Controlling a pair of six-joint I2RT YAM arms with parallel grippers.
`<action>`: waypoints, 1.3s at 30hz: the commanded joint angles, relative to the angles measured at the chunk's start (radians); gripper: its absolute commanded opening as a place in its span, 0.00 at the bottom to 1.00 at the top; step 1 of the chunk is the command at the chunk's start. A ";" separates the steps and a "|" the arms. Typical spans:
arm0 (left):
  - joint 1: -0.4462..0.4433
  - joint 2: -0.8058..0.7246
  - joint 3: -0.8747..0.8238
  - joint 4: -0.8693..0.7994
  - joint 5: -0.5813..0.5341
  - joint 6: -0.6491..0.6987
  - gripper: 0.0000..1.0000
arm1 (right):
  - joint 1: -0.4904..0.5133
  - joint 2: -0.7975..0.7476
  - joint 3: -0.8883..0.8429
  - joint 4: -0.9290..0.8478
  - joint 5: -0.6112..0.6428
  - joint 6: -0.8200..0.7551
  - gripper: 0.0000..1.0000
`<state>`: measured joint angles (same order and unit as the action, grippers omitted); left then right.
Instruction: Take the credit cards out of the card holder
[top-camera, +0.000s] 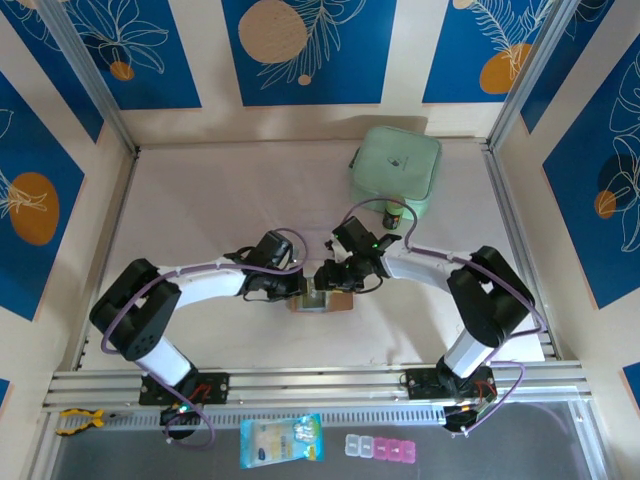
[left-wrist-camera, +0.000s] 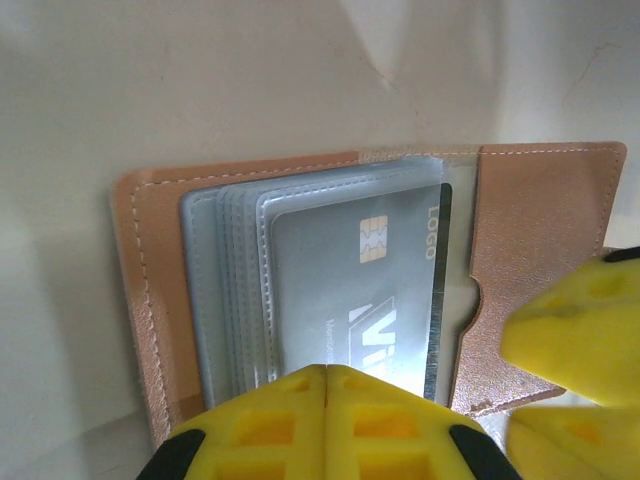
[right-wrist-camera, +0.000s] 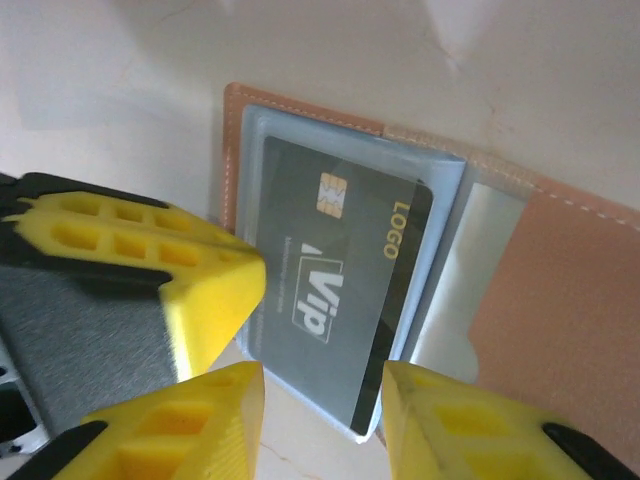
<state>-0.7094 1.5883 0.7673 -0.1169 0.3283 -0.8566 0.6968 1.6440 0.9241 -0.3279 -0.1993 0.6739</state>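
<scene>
The salmon-tan card holder (top-camera: 322, 301) lies open on the pale table (top-camera: 230, 190) between the two arms, well in front of the mint-green zip pouch (top-camera: 395, 170). A dark grey credit card (right-wrist-camera: 340, 260) sits in its clear sleeves, chip and "LOGO" showing. The left gripper (left-wrist-camera: 325, 385) has its yellow fingers together, resting over the card's near edge. The right gripper (right-wrist-camera: 322, 385) has its fingers apart, straddling the card's lower end.

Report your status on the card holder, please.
Left gripper shut, resting on open card holder. Right gripper open, astride grey card. Card not yet out. Nothing blocking.
</scene>
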 joint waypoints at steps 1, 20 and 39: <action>-0.009 0.013 0.009 -0.021 -0.022 0.016 0.03 | -0.007 0.028 -0.007 0.027 -0.059 0.007 0.35; -0.009 0.010 -0.016 -0.021 -0.032 0.011 0.03 | -0.006 0.081 -0.014 0.047 -0.055 0.010 0.28; -0.009 0.012 -0.017 -0.031 -0.041 0.014 0.04 | -0.003 0.042 -0.027 -0.034 0.040 -0.002 0.32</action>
<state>-0.7101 1.5948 0.7639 -0.1177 0.3050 -0.8547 0.6933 1.7100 0.9211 -0.3023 -0.1867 0.6807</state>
